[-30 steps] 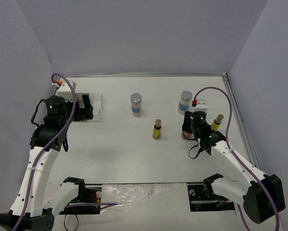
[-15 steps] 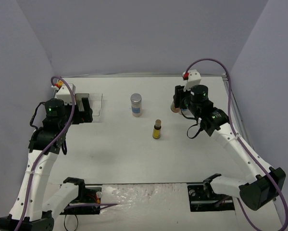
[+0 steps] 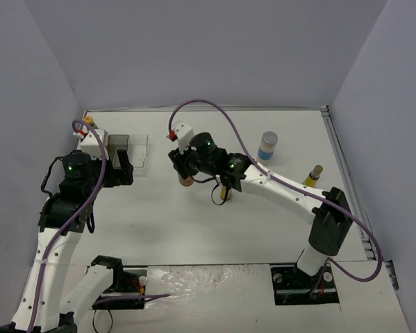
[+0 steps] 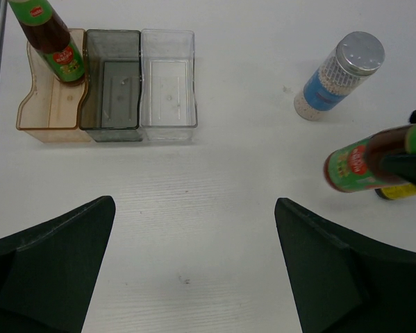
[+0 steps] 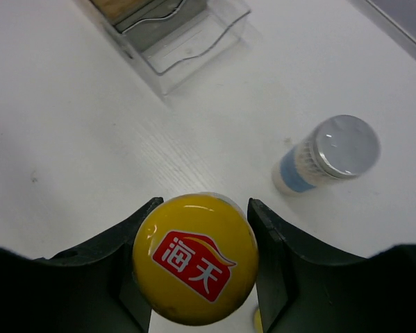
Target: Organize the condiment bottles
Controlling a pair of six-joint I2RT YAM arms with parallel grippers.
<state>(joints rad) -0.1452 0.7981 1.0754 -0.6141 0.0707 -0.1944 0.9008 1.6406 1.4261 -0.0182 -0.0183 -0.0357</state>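
Bottle point(image 4: 360, 164): clamped in right gripper point(image 5: 199, 257)
Jar point(image 5: 329, 156): near it, apart
Rack point(image 4: 167, 125): second bottle point(image 4: 51, 38) in amber end bay
Left gripper point(image 4: 194, 270): wide, facing rack

The top external view looks down from high at the near edge, taking in the whole desk point(image 3: 159, 222). The left wrist view looks steeply down from farther off, toward the rack point(image 4: 167, 87). The right wrist view sits close above a yellow-capped bottle point(image 5: 194, 267). Both wrist views share the rack and one silver-lidded jar point(image 4: 339, 76)
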